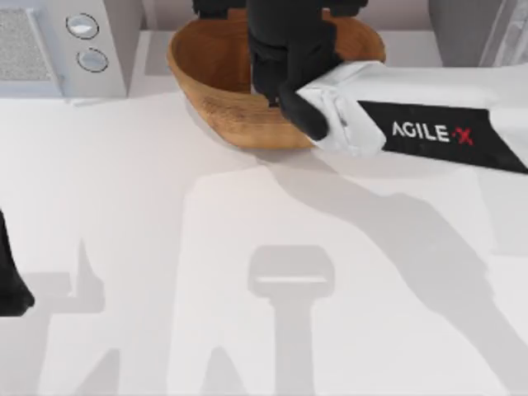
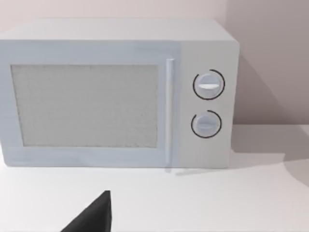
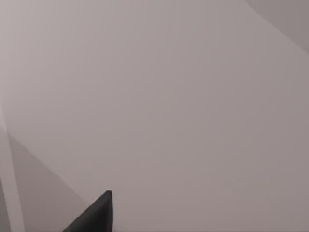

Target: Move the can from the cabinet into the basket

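Note:
The brown wicker basket (image 1: 216, 78) stands at the back middle of the table. My right arm reaches in from the right, and its black gripper (image 1: 276, 49) hangs over the basket's middle and covers much of the inside. The right wrist view faces a bare wall past one dark fingertip (image 3: 96, 217), with nothing against that fingertip. The can is hidden. A grey corner of the cabinet (image 1: 466, 29) sits at the back right. My left gripper (image 1: 10, 285) is parked at the table's left edge, and one fingertip (image 2: 96, 217) of it stands alone with nothing beside it.
A white microwave (image 1: 58, 45) with two round knobs (image 2: 208, 85) stands at the back left, its door shut. The white tabletop (image 1: 247, 289) in front of the basket carries the arms' shadows.

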`<action>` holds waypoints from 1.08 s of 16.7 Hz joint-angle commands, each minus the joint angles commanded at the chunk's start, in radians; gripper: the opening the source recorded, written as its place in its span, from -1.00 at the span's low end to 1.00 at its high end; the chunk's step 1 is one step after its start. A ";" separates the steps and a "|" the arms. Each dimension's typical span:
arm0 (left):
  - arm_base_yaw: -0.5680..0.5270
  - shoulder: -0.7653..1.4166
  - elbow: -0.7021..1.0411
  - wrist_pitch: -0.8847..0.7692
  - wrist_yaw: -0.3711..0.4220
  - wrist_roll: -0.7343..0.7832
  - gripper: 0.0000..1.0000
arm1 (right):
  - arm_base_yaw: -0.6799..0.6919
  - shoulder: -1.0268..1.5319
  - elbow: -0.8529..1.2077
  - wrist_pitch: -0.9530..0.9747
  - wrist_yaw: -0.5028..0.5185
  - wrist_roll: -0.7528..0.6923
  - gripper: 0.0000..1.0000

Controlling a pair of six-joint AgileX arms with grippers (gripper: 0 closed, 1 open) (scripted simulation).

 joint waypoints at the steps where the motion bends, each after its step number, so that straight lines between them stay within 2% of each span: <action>1: 0.000 0.000 0.000 0.000 0.000 0.000 1.00 | 0.000 0.000 0.000 0.000 0.000 0.000 1.00; 7: 0.000 0.000 0.000 0.000 0.000 0.000 1.00 | -0.001 -0.010 -0.007 -0.002 -0.004 0.000 1.00; 10: 0.000 0.000 0.000 0.000 0.000 0.000 1.00 | -0.032 -0.103 -0.075 -0.026 -0.037 -0.002 1.00; 14: 0.000 0.000 0.000 0.000 0.000 0.000 1.00 | -0.115 -0.373 -0.278 -0.094 -0.123 -0.007 1.00; 18: 0.000 0.000 0.000 0.000 0.000 0.000 1.00 | -0.235 -0.799 -0.572 -0.195 -0.244 -0.012 1.00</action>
